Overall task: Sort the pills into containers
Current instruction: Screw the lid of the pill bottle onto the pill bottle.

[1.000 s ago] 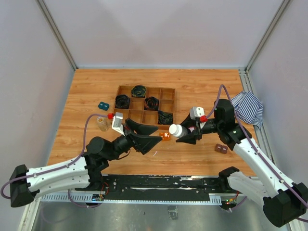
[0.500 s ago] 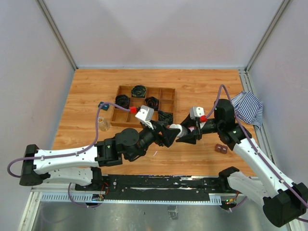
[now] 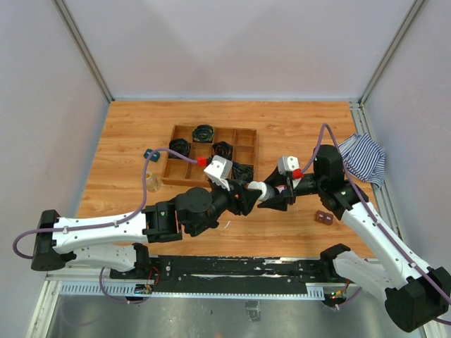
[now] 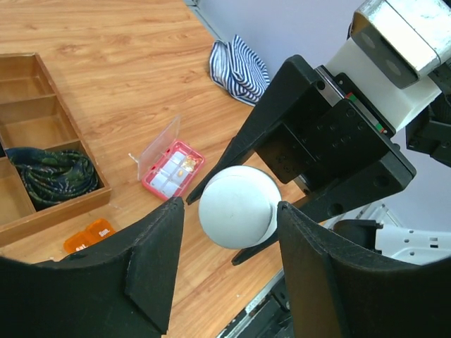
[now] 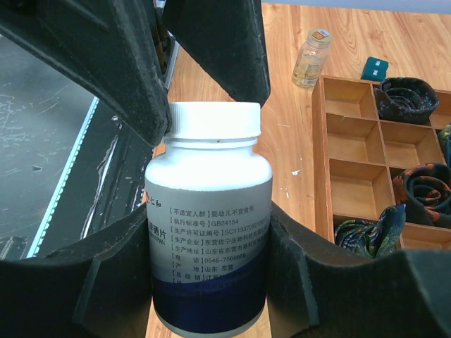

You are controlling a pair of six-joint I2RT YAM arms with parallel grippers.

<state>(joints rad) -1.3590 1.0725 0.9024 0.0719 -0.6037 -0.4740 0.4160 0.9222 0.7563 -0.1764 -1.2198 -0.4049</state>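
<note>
right gripper (image 5: 209, 264): clamped on bottle (image 5: 209, 211), frame centre
left gripper (image 4: 229, 211): straddles white cap (image 4: 236, 206), grip unclear
progress: looks early, bottle unopened

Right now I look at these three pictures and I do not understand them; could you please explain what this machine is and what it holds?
These are two robot arms bolted at the near edge of a wooden table. One picture looks down from above and behind them; the other two come from small cameras on each wrist. On the table lie a wooden compartment tray with dark coils, a flat pink translucent box with its lid open, a small clear cylindrical vial and a striped cloth. The right arm holds a white-capped pill bottle in its jaws, above the table. The left arm has its jaws on either side of the white cap; whether they already press it, I cannot tell.
</note>
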